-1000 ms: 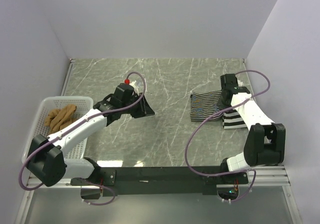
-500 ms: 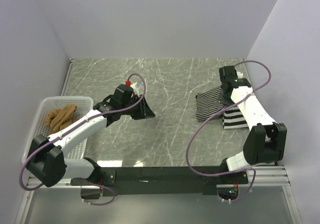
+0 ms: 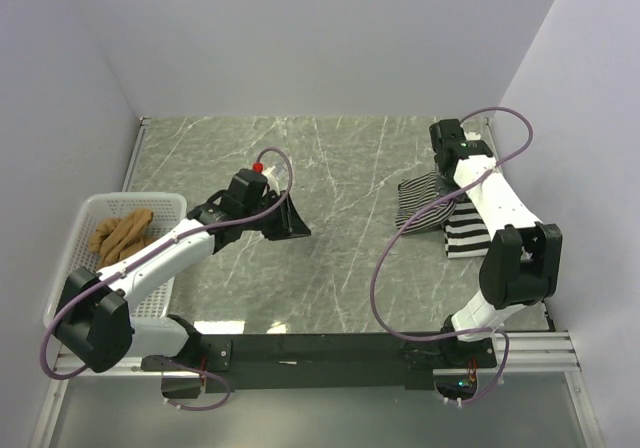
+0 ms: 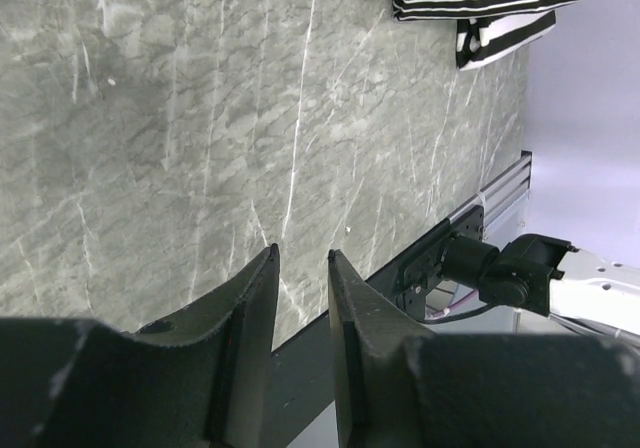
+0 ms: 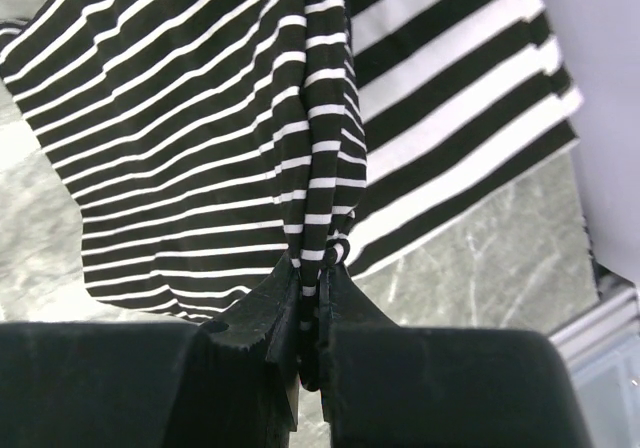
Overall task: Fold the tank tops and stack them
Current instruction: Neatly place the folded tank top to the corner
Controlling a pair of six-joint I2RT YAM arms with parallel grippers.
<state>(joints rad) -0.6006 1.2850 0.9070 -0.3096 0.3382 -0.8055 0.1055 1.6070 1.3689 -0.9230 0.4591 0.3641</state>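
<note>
near right: wide-striped tank top (image 3: pixel 466 240) folded flat on the bench (image 3: pixel 340 168), by the right arm | mid-left: left pincer (image 4: pixel 300 258) parted, empty, well apart from both tops | farther right: right pincer (image 5: pixel 315 268) clamped on thin-striped tank top (image 3: pixel 422 198), cloth draped leftward, partly over the wide-striped one

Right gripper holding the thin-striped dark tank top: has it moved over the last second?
Yes. The right gripper, shut on the thin-striped dark tank top, has travelled toward the far edge of the grey marble table.
</note>
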